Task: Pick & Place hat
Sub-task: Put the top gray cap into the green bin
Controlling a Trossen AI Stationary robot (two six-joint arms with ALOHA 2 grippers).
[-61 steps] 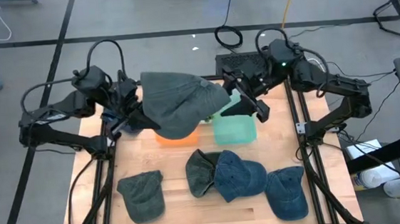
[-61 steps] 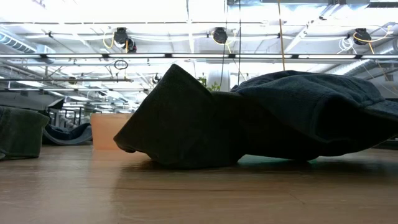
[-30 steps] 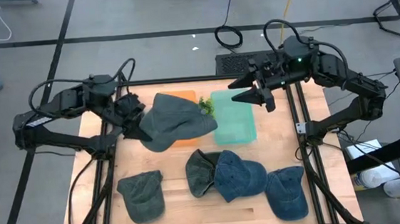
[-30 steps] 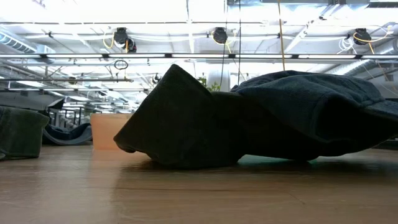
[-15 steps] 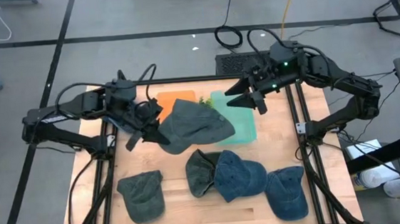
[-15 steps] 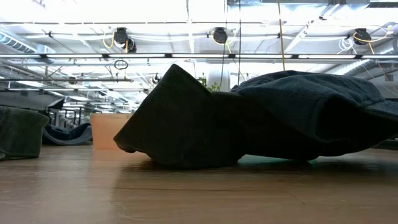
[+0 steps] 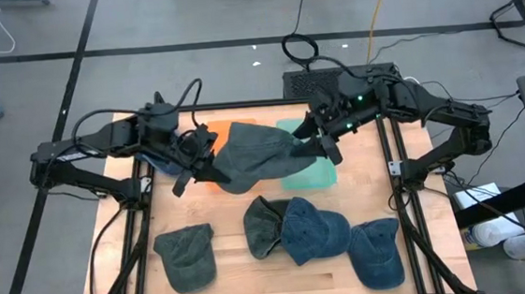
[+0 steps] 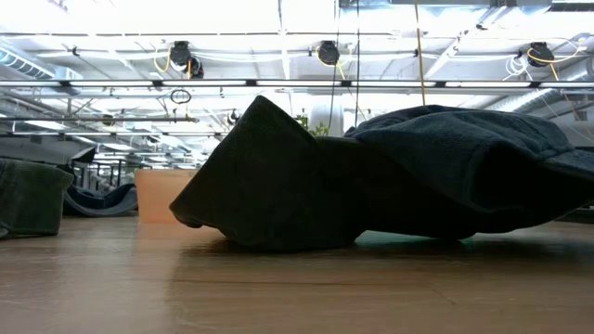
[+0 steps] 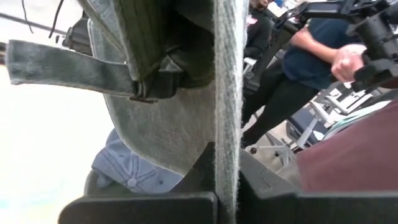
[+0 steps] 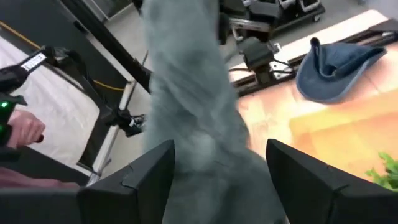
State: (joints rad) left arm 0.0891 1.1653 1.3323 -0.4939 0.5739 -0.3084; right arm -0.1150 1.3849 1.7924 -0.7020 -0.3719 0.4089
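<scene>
A grey-green hat (image 7: pixel 256 155) hangs over the orange bin (image 7: pixel 207 134) and the green bin (image 7: pixel 309 170) at the far middle of the table. My left gripper (image 7: pixel 195 167) is at the hat's left edge, shut on it. My right gripper (image 7: pixel 319 143) is at the hat's right end and open. In the right wrist view its two fingers (image 10: pixel 147 177) stand on either side of the hanging hat cloth (image 10: pixel 194 118). The left wrist view shows the hat's back strap and buckle (image 9: pixel 144 89). My left gripper pinches an edge of the hat (image 9: pixel 227 118) between its two fingers, and the cloth shows edge-on between them. It comes at the hat from the table's left. The hat spreads away from the hold toward the right, above the bins. Whether it rests on them I cannot tell.
Several other hats lie along the near half: a green one (image 7: pixel 187 256), a dark one (image 7: pixel 263 226), two blue ones (image 7: pixel 312 233) (image 7: pixel 378 251). Another blue hat (image 10: pixel 339 67) lies left of the orange bin. A person (image 9: pixel 323 50) stands at the table's near side.
My left gripper has lowered the hat. My right gripper has come down and is again at the hat's right end.
</scene>
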